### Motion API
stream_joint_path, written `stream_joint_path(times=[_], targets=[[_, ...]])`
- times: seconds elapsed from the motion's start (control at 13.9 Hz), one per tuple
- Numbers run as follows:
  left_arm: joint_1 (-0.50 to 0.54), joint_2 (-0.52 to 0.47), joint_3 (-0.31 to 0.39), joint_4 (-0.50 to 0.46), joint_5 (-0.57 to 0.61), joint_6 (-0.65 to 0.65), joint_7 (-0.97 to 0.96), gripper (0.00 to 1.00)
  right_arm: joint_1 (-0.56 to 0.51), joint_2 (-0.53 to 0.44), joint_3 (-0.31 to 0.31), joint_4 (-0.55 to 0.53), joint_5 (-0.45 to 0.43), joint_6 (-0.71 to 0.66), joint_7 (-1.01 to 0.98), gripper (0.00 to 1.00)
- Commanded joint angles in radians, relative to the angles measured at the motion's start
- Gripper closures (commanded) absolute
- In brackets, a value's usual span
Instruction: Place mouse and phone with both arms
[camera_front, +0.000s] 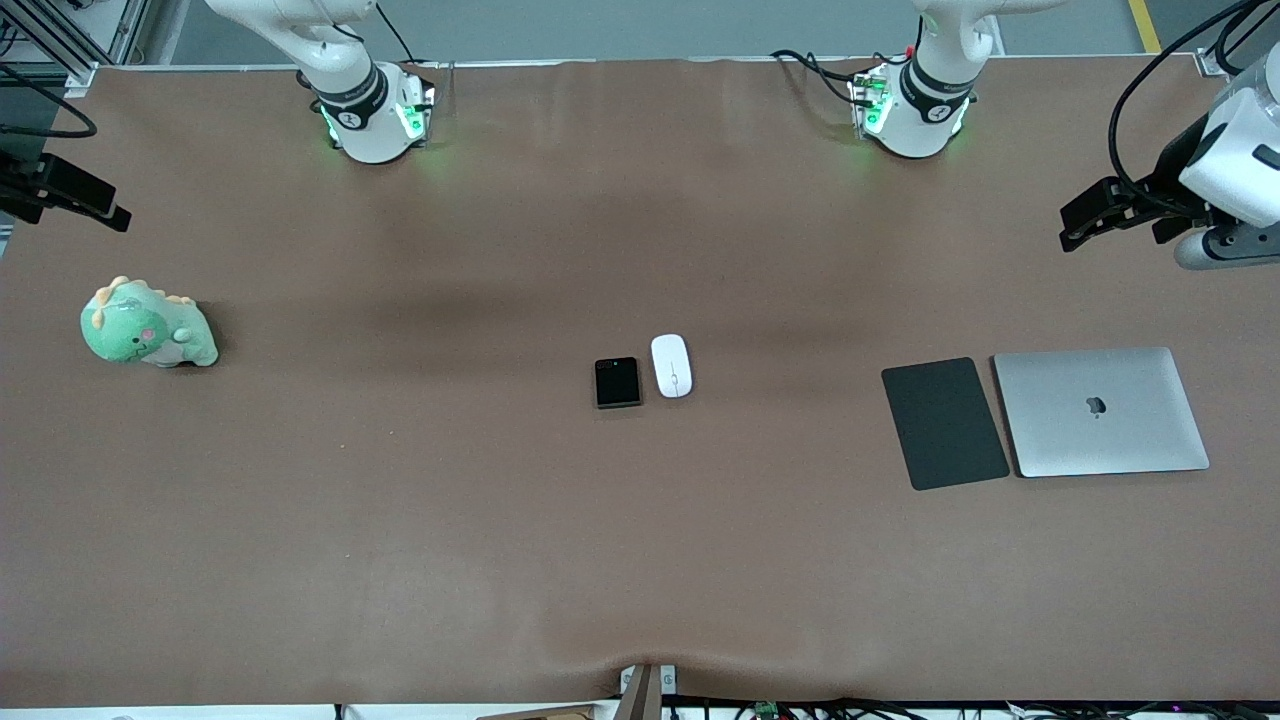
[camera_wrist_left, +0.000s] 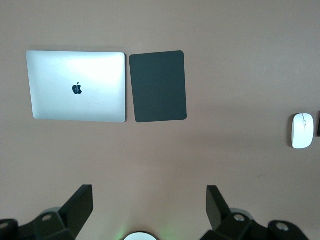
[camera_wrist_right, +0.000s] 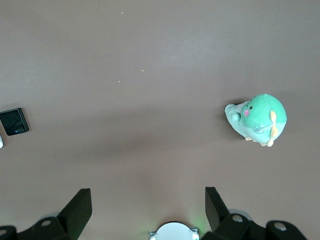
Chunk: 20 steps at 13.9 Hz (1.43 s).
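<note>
1. The glossy white mouse (camera_front: 672, 365) lies at mid-counter (camera_front: 640, 560), just beside the black, nearly square phone (camera_front: 617, 383), which sits at its 8 o'clock in the front view.
2. Risk: so close together, one end effector reaching in could nudge the neighbouring item.
3. The left end effector (camera_wrist_left: 149, 207) hangs wide open and empty over the counter near the dark pad (camera_front: 944, 423) and laptop (camera_front: 1100, 411).
4. The right end effector (camera_wrist_right: 148, 209) is equally spread and empty, near the plush dinosaur (camera_front: 148, 323).

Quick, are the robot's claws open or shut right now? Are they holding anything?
Left claw: open, holding nothing, up over the bare brown table.
Right claw: open, holding nothing, also over the table.
</note>
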<state>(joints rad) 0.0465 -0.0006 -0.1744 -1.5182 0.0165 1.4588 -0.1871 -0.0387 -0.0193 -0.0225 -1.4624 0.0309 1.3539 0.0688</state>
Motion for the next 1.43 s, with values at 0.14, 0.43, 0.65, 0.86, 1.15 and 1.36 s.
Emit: stream_joint_path(times=[0.14, 0.43, 0.65, 0.86, 1.15, 1.36], targets=[[-0.011, 0.057, -0.005, 0.033, 0.002, -0.003, -0.006, 0.0, -0.006, -0.014, 0.006, -0.009, -0.011, 0.004, 0.0, 0.0], [-0.043, 0.088, -0.005, 0.032, -0.004, 0.02, -0.055, 0.0, -0.006, -0.014, 0.006, -0.009, -0.011, 0.005, 0.0, 0.0], [-0.086, 0.117, -0.005, 0.03, -0.003, 0.044, -0.121, 0.0, -0.006, -0.014, 0.006, -0.009, -0.011, 0.005, 0.0, 0.0], [-0.1, 0.139, -0.007, 0.029, -0.003, 0.069, -0.138, 0.0, -0.004, -0.014, 0.006, -0.009, -0.009, 0.005, 0.0, 0.0], [-0.132, 0.185, -0.005, 0.024, -0.003, 0.115, -0.141, 0.0, -0.004, -0.014, 0.006, -0.009, -0.011, 0.005, 0.0, 0.0], [-0.163, 0.217, -0.005, 0.021, -0.004, 0.149, -0.147, 0.0, -0.003, -0.014, 0.006, -0.009, -0.011, 0.005, 0.0, 0.0]])
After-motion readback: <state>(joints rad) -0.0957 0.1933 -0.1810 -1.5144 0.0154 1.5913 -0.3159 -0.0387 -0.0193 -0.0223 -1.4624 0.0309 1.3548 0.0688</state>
